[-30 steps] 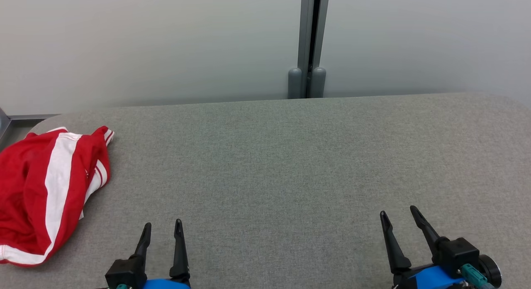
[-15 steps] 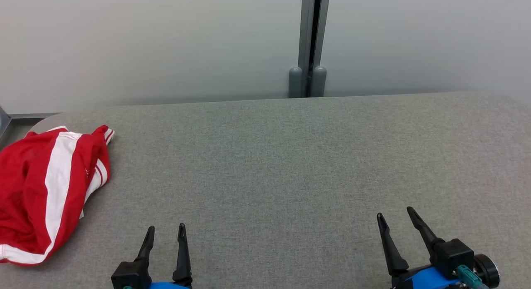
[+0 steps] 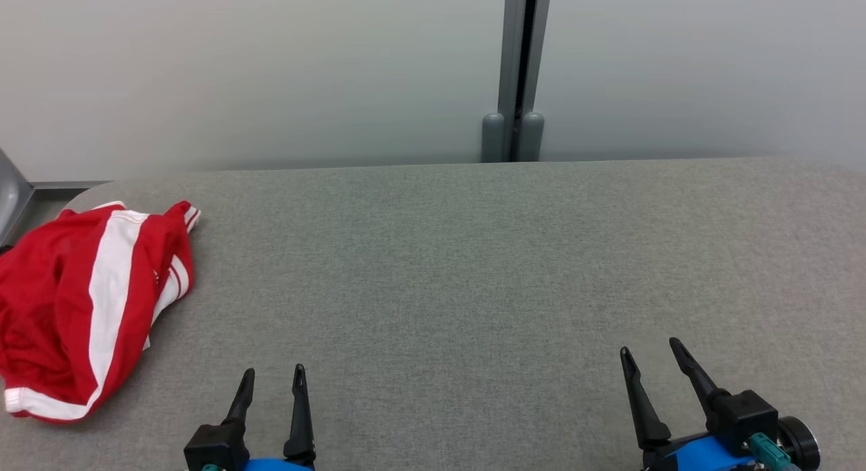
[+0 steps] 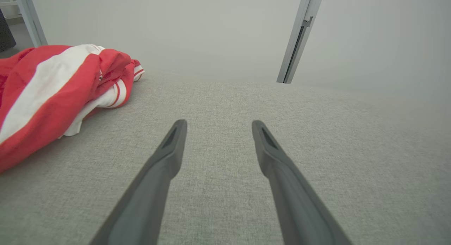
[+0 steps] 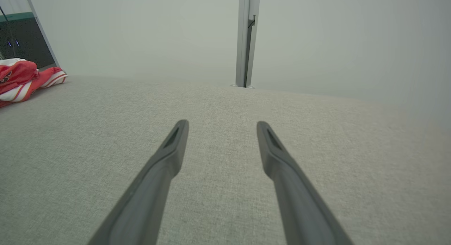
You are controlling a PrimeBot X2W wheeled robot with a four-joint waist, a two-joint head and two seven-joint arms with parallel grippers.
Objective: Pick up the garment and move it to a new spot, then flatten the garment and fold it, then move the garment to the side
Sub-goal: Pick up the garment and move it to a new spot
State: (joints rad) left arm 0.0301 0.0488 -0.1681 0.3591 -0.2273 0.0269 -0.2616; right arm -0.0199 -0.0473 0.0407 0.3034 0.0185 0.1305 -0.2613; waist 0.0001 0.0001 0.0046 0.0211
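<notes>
- Head view: a red garment (image 3: 88, 308) with white stripes lies bunched in a heap at the far left end of a grey fabric-topped table (image 3: 473, 254).
- Head view: the left gripper (image 3: 273, 369) is at the lower left, over the near part of the table. Its two dark fingers stand apart and point away from the robot, with bare table between them. It holds nothing. The garment lies to its left, not touching it.
- Head view: the right gripper (image 3: 649, 346) is at the lower right. Its fingers are spread and lean a little to the left. It holds nothing and is well apart from the garment.
- Head view: behind the table is a pale wall (image 3: 270, 72) with a grey upright post (image 3: 521, 65) right of centre.
- Left wrist view: the left gripper (image 4: 218, 122) has its two fingers wide apart, with grey table (image 4: 334, 150) showing between and beyond them. The fingers grip nothing. The tips do not touch the table.
- Left wrist view: the garment (image 4: 53, 86) is heaped at the upper left, resting on the table, near the left finger but clear of it. A broad white stripe runs across its red folds.
- Right wrist view: the right gripper (image 5: 222, 122) has its fingers equally wide apart over bare table (image 5: 88, 132), with nothing gripped.
- Right wrist view: the garment (image 5: 21, 79) is a small red and white heap at the far left edge, well apart from the fingers. The post (image 5: 245, 37) rises straight ahead beyond the table.
</notes>
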